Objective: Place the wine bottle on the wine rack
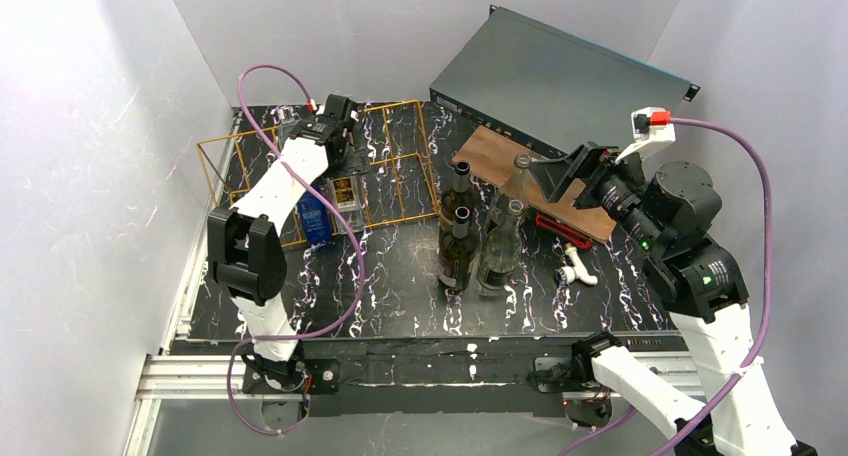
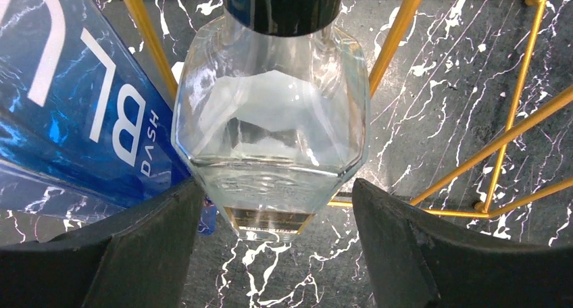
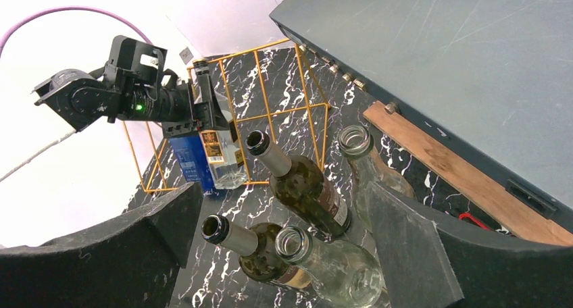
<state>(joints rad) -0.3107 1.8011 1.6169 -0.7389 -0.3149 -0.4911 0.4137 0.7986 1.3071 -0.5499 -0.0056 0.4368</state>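
Left gripper (image 2: pixel 277 186), jaws apart astride the clear bottle (image 2: pixel 270 119) in the far-left-corner wine rack (image 2: pixel 397 38), should retreat straight, nudging nothing.

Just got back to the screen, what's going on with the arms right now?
The left pincer straddles a clear bottle resting in the wine rack beside a blue bottle; whether it is actually gripping is unclear. The right pincer hangs open and empty above four upright bottles mid-table.

Black marbled table (image 1: pixel 400 281) carries wine rack (image 1: pixel 392 164), four standing bottles (image 1: pixel 458 254), wooden board (image 1: pixel 495 156).
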